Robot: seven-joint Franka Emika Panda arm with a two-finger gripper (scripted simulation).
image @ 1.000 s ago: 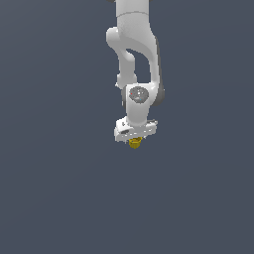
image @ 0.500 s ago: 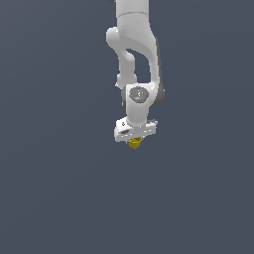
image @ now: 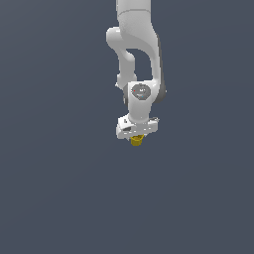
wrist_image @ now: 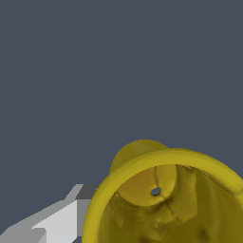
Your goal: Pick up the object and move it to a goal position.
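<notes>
The yellow cup is being gripped just beneath the gripper, at its 6 o'clock, with little finger contact being shown, so slipping is being risked.

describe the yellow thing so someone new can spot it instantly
Find the white robot arm descending from the top of the exterior view and follow it to the white pincer at its lower end. The small golden-yellow cup-like object pokes out just beneath. It is the only coloured item, and the wrist view shows it hollow with a flared rim.
</notes>
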